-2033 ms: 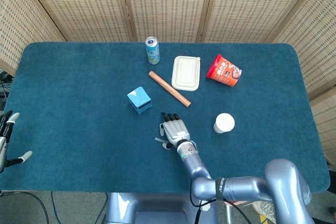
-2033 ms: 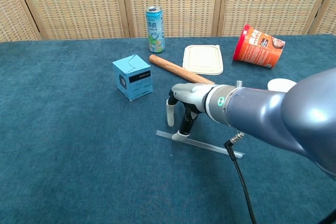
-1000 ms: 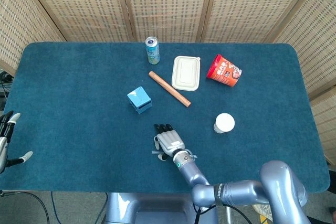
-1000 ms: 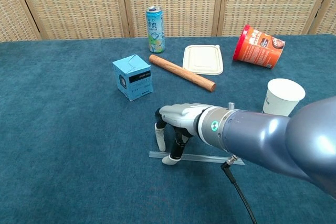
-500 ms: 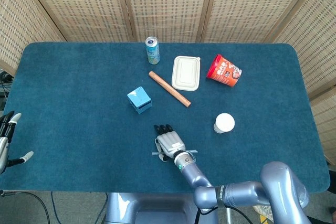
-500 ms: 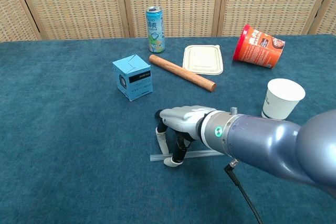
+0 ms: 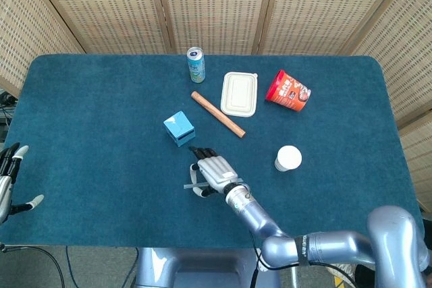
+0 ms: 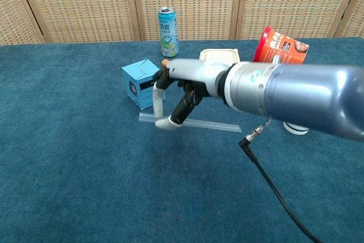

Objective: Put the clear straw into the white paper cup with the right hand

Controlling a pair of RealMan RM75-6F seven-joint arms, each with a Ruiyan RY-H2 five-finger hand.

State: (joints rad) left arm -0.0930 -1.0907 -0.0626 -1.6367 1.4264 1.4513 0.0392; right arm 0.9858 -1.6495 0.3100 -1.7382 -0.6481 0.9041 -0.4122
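Observation:
My right hand (image 7: 212, 173) (image 8: 173, 103) pinches the clear straw (image 8: 210, 124) near its left end and holds it roughly level above the blue table cloth. In the head view only a short piece of the straw (image 7: 188, 185) sticks out to the left of the hand. The white paper cup (image 7: 288, 158) stands upright to the right of the hand. In the chest view my forearm hides nearly all of the cup (image 8: 296, 128). My left hand (image 7: 8, 179) hangs at the table's left edge, fingers apart and empty.
A blue carton (image 7: 179, 128) (image 8: 142, 83) stands just behind the right hand. Further back are a wooden stick (image 7: 217, 114), a drinks can (image 7: 196, 64) (image 8: 167, 24), a white lidded box (image 7: 239, 93) and a red noodle cup (image 7: 288, 90) (image 8: 281, 44) on its side.
My right hand, which was pressing the straw against the cloth, has taken hold of it and lifted it up and a little to the left.

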